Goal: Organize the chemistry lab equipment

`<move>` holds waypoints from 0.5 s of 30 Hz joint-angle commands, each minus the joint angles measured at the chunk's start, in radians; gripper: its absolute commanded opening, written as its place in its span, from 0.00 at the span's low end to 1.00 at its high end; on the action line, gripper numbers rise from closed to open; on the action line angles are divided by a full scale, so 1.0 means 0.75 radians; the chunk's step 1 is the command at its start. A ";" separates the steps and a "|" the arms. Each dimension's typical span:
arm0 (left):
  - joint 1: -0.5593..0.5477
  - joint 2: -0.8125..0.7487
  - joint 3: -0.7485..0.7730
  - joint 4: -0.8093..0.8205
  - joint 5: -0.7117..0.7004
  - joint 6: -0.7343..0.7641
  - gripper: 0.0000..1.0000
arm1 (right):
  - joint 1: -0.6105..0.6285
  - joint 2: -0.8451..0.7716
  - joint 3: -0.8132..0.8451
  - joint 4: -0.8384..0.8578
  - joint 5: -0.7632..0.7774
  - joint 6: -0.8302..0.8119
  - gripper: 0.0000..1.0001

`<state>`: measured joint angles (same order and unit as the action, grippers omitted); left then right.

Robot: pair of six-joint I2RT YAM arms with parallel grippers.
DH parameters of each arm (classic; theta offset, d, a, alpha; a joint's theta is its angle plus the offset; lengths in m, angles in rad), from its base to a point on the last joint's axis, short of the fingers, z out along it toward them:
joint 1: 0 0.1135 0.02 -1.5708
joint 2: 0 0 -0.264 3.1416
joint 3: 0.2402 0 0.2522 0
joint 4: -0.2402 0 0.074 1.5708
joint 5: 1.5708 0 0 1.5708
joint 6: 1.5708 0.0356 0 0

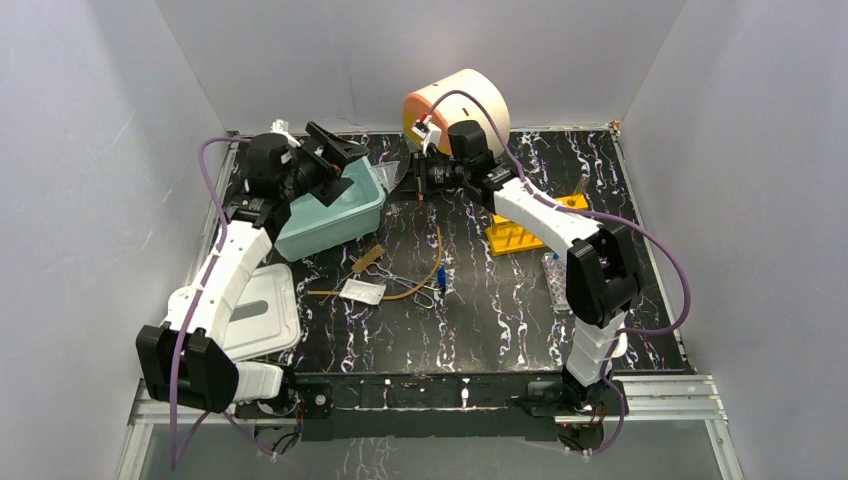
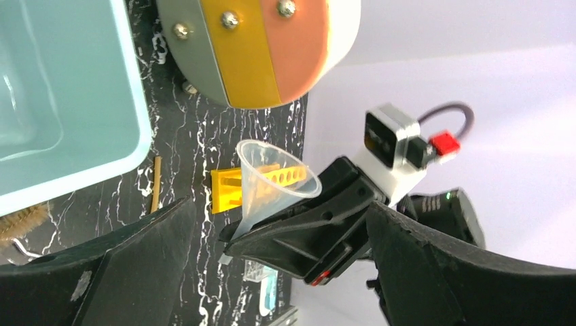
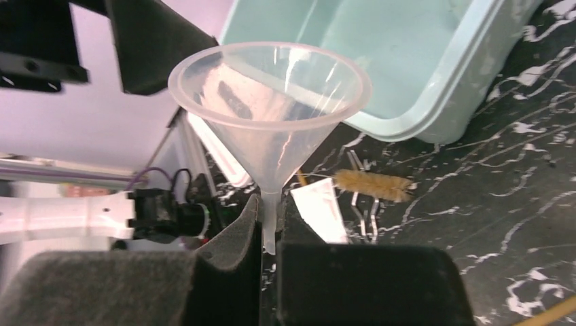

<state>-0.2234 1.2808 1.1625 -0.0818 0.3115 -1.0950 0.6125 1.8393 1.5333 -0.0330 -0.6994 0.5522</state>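
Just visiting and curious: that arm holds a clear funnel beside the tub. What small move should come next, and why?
Probably the left gripper moves to the clear funnel's rim to take it from the right gripper: it pinches the stem, the tub lies open alongside, and the left gripper hangs open.

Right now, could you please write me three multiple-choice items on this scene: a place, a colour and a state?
1. Where does the yellow holed plastic rack lie? A on the white lid; B on the black marbled table, right of centre; C against the back wall.
2. What colour is the open plastic bin? A pale teal; B red; C black.
3. How is the right claw? A open, empty; B shut on the clear cone-shaped funnel by its stem; C out of view.
Key: 1B, it lies flat there in the top view; 2A, its walls are teal; 3B, the stem sits clamped in it.
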 commanded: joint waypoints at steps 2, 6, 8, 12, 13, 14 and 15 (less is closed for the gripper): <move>0.050 0.101 0.182 -0.314 0.183 -0.059 0.94 | 0.028 -0.055 0.019 -0.058 0.202 -0.385 0.06; 0.066 0.158 0.209 -0.327 0.298 -0.060 0.86 | 0.055 -0.082 0.050 -0.116 0.341 -0.591 0.06; 0.067 0.177 0.211 -0.335 0.324 -0.053 0.81 | 0.063 -0.101 0.046 -0.108 0.384 -0.645 0.06; 0.072 0.196 0.175 -0.350 0.337 -0.077 0.71 | 0.078 -0.133 0.041 -0.078 0.385 -0.755 0.06; 0.075 0.196 0.166 -0.327 0.342 -0.091 0.69 | 0.084 -0.137 0.042 -0.079 0.380 -0.795 0.07; 0.076 0.201 0.162 -0.310 0.345 -0.103 0.67 | 0.088 -0.139 0.040 -0.082 0.375 -0.826 0.07; 0.078 0.206 0.167 -0.305 0.344 -0.113 0.66 | 0.093 -0.142 0.037 -0.084 0.367 -0.854 0.07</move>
<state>-0.1768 1.4460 1.2835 -0.3161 0.5030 -1.1454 0.6674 1.8061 1.5333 -0.1276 -0.4362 0.0601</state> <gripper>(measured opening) 0.675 0.090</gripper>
